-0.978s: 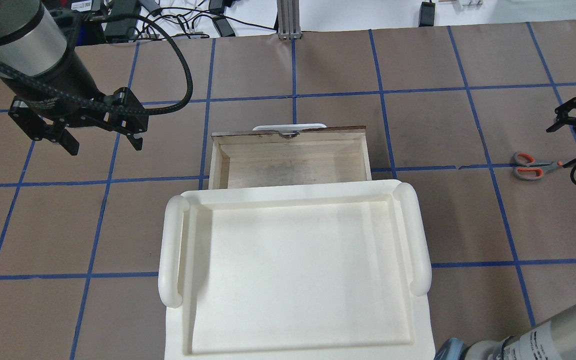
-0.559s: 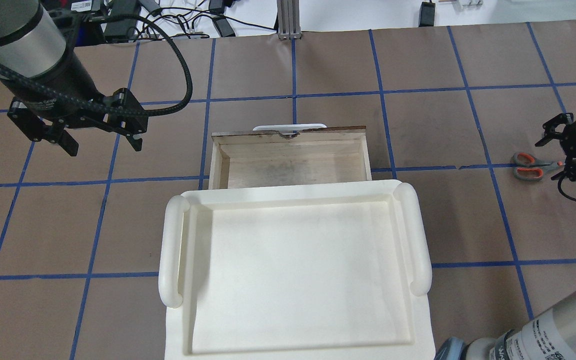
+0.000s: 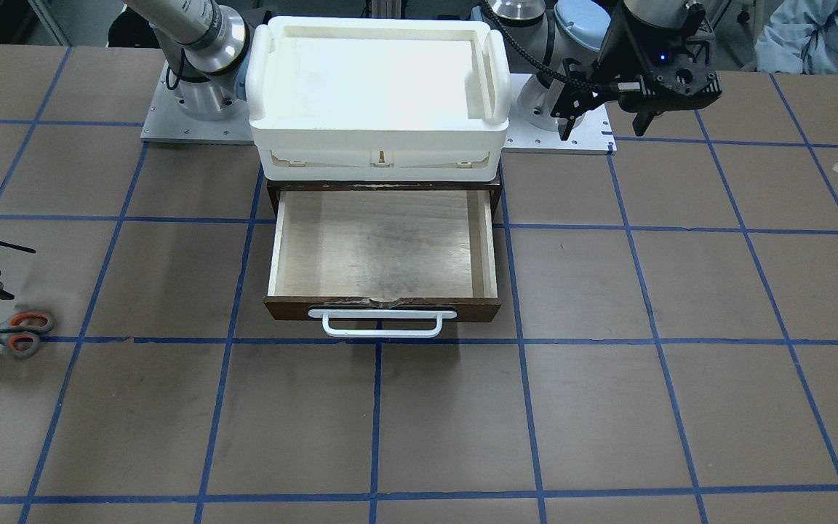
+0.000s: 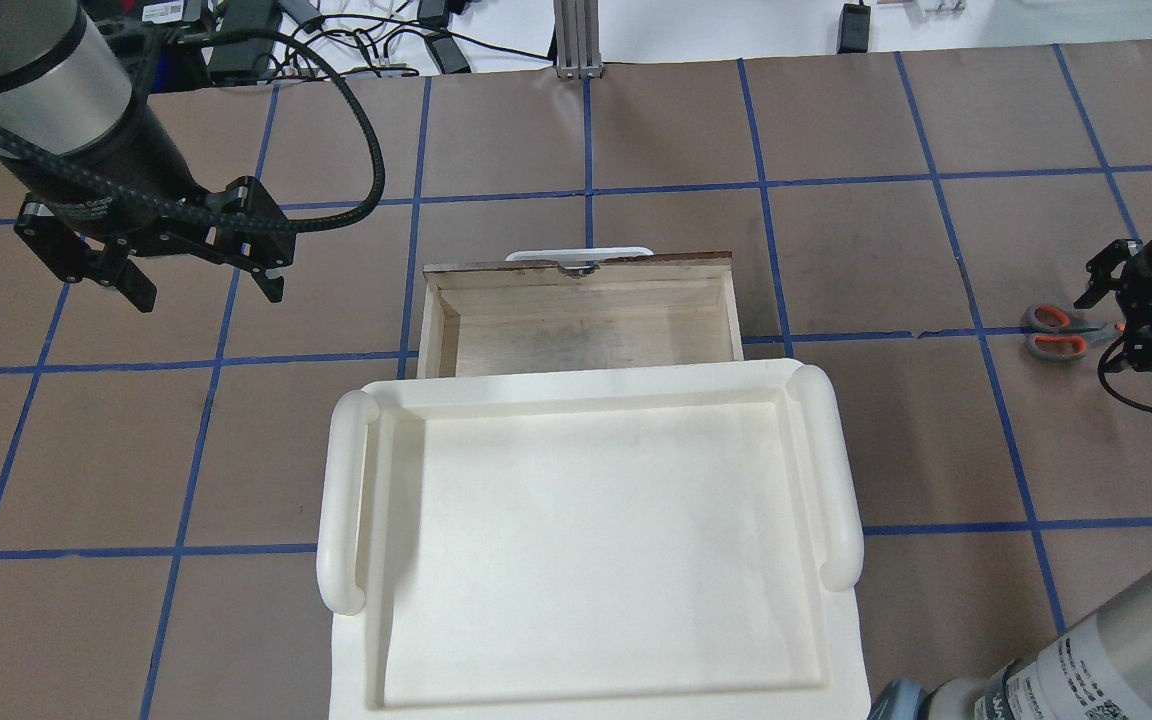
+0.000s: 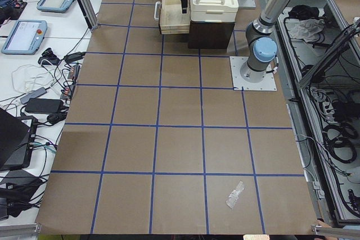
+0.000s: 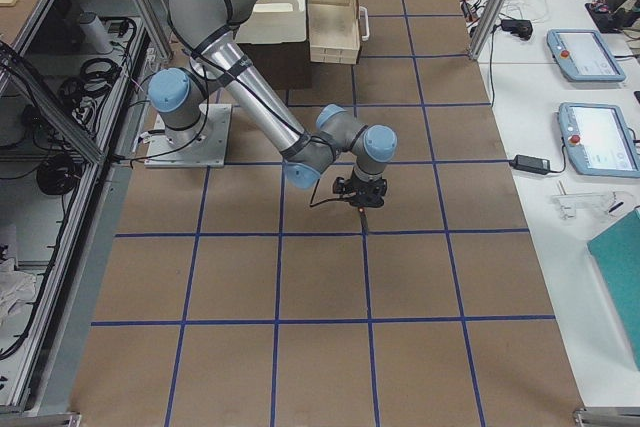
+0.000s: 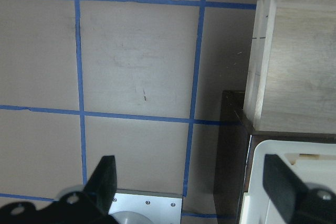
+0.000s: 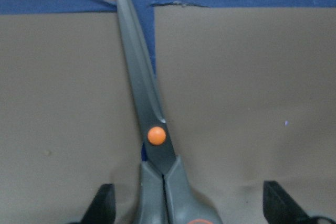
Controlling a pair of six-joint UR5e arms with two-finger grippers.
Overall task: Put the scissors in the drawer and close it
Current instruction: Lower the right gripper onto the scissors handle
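Seen from overhead, the right gripper (image 4: 1124,322) covers the blades of the scissors (image 4: 1056,332), which lie on the table at 3 o'clock from the open drawer (image 4: 576,268). The white tray (image 4: 346,500) hides the drawer's rear. Pointing down, the right jaws stand wide astride the blades. The left gripper (image 4: 206,288) hovers at 9 o'clock, jaws spread.

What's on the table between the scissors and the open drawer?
Nothing: just bare brown table crossed by blue tape lines, from the scissors to the drawer, as the overhead view shows.
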